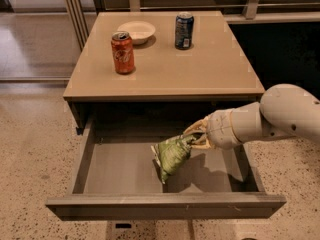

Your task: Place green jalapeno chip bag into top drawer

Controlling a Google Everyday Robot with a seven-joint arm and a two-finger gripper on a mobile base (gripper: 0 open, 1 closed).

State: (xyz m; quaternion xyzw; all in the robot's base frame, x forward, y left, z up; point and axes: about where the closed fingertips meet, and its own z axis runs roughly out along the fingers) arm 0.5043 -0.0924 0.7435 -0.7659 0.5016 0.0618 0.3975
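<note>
Green jalapeno chip bag (171, 156): hanging inside the pulled-out top drawer (115, 171), right of centre, tilting down toward the near left; lower tip lying close to the grey floor, contact not discernible; gripper (194, 137): reaching in from the right, fingers (198, 128) clamping on the bag's upper right end; on the table (210, 69) above: orange-red can (123, 52) standing at left, pale bowl (136, 31) sitting just beyond it, dark blue can (184, 30) standing right of the bowl.

The gripper (193, 137), over top drawer (120, 170), hides neck of green jalapeno chip bag (172, 156); arm (282, 113) cropped rightward.
</note>
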